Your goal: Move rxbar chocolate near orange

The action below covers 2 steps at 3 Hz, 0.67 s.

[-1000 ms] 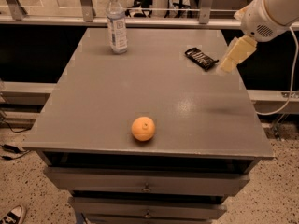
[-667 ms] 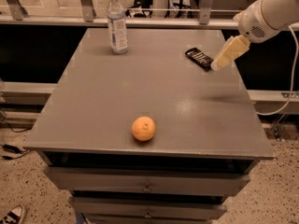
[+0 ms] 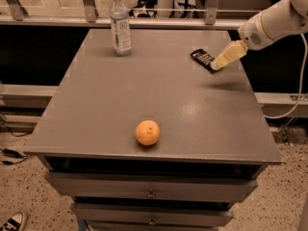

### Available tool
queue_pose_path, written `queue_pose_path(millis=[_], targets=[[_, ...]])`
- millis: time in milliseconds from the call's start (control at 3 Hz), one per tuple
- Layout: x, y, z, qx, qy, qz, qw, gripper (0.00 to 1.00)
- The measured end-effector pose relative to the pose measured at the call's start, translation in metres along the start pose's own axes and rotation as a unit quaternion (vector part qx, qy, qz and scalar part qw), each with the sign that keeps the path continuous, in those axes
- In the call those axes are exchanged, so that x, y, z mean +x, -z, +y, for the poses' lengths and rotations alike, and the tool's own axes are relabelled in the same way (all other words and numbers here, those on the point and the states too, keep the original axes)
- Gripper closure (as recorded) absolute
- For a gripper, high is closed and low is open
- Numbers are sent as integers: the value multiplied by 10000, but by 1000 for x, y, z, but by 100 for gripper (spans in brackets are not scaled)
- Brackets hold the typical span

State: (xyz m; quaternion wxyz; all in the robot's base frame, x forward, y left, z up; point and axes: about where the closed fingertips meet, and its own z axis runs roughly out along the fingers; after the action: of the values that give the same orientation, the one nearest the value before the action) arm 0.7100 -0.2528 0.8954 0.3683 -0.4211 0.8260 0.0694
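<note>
- Gray table (image 3: 192,124) filled most of the frame, with drawers (image 3: 151,189) below its front edge and a speckled floor (image 3: 29,186) around it.
- Metal railing (image 3: 159,22) ran behind the table's far edge.
- Clear water bottle (image 3: 120,25) stood upright at upper left of the tabletop.
- rxbar chocolate (image 3: 202,58) lay flat at upper right of the tabletop, angled, near the right edge.
- orange (image 3: 147,132) sat near the front edge, center-left, well apart from the bar.
- White arm (image 3: 274,23) entered from the upper right corner.
- Tan gripper (image 3: 217,65) pointed down-left, tip over the bar's right end; contact unclear, and how wide it stood could not be told.
- Shoe (image 3: 12,223) showed at lower left.
</note>
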Motion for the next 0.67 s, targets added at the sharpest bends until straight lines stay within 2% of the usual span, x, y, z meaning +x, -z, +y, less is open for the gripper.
queue_pose_path(millis=[667], targets=[[18,-31,1,-136,-242,26,9996,0]])
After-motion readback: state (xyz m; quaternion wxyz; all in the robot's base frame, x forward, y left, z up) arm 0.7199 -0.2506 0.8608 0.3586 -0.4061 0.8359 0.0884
